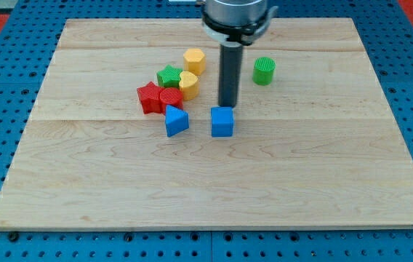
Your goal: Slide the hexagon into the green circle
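The yellow hexagon sits at the upper middle of the wooden board. The green circle stands to its right, apart from it. My tip is the lower end of the dark rod, just above the blue cube and touching or nearly touching its top edge. The tip is below and to the right of the hexagon, and below and to the left of the green circle.
A cluster lies left of the tip: a green star, a yellow heart-like block, a red star, a red round block and a blue triangle. Blue pegboard surrounds the board.
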